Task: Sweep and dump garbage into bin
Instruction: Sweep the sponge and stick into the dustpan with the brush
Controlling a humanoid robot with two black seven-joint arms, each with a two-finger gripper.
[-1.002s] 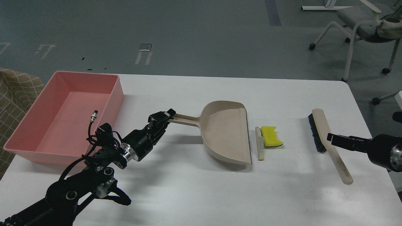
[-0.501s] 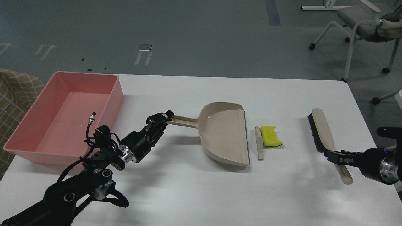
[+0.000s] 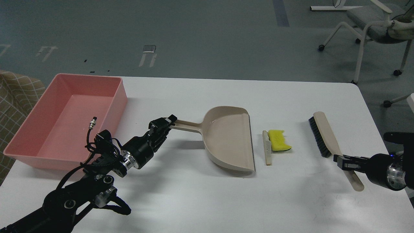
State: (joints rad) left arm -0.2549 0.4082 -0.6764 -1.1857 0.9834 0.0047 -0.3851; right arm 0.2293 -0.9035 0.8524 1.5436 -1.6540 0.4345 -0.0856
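Left gripper [image 3: 168, 122] clamped on dustpan [image 3: 228, 137] handle, right gripper [image 3: 342, 160] gripping brush [image 3: 326, 139] handle (sponge piece [image 3: 278, 140] between).

One large pink plastic tub [image 3: 64, 116]; one beige plastic dustpan [image 3: 226, 139]; one beige black-bristled brush [image 3: 326, 139]; one yellow wavy sponge piece [image 3: 278, 139]; one pale flat stick [image 3: 266, 147].

No text, label, brand, number or sign can be read anywhere in the head view. The dustpan [image 3: 230, 139], the brush [image 3: 326, 139] and the pink bin [image 3: 120, 97] show plain surfaces (the pale marks on the floor [image 3: 207, 38] beyond are unlettered).
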